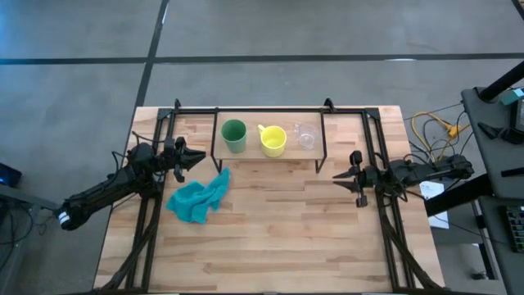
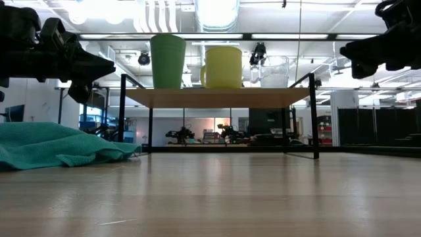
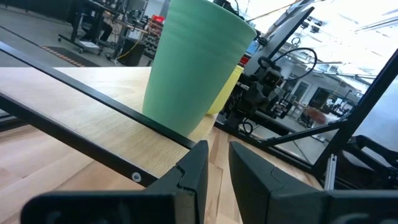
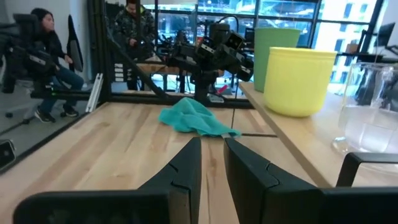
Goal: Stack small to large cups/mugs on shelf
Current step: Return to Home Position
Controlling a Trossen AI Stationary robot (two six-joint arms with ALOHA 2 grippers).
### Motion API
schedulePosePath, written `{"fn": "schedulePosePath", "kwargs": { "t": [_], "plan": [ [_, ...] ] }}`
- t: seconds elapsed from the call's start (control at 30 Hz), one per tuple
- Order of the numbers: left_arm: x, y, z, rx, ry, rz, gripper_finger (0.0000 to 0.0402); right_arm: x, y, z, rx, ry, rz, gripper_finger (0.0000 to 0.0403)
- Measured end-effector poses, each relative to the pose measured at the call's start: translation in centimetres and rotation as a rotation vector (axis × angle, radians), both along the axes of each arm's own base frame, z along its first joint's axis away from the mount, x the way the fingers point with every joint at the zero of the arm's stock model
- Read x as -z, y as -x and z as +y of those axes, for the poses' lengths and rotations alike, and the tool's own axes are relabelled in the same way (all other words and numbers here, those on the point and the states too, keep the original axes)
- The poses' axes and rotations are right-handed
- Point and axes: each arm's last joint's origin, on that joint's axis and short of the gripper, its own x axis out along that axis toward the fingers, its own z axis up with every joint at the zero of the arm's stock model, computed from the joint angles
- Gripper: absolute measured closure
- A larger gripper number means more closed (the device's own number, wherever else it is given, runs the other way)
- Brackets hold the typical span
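Three vessels stand upright in a row on the shelf's wooden plank [image 1: 252,123], each on its base. They are the green handleless cup [image 1: 234,135] at the left, the yellow handled mug [image 1: 273,140] in the middle and the small clear glass cup [image 1: 306,135] at the right. My left gripper [image 1: 199,156] hovers slightly open and empty off the shelf's left end, close to the green cup [image 3: 193,62]. My right gripper [image 1: 337,175] hovers slightly open and empty off the shelf's right front corner, nearest the glass cup [image 4: 370,109].
A crumpled teal cloth [image 1: 199,197] lies on the tabletop in front of the shelf's left end, near my left gripper. Black frame rails [image 1: 155,139] run along both table sides and the far edge. Bare tabletop [image 1: 278,238] lies in front of the shelf. People [image 4: 46,62] show beyond the table.
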Motion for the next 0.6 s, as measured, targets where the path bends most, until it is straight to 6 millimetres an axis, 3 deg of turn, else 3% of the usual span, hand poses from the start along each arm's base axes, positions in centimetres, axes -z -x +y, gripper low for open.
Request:
{"fn": "schedulePosePath", "kwargs": {
  "t": [0.6],
  "plan": [
    [0.0,0.0,0.0,0.0,0.0,0.0,0.0351,0.0,0.0,0.0,0.0,-0.027,0.001,0.0339]
  ]
}}
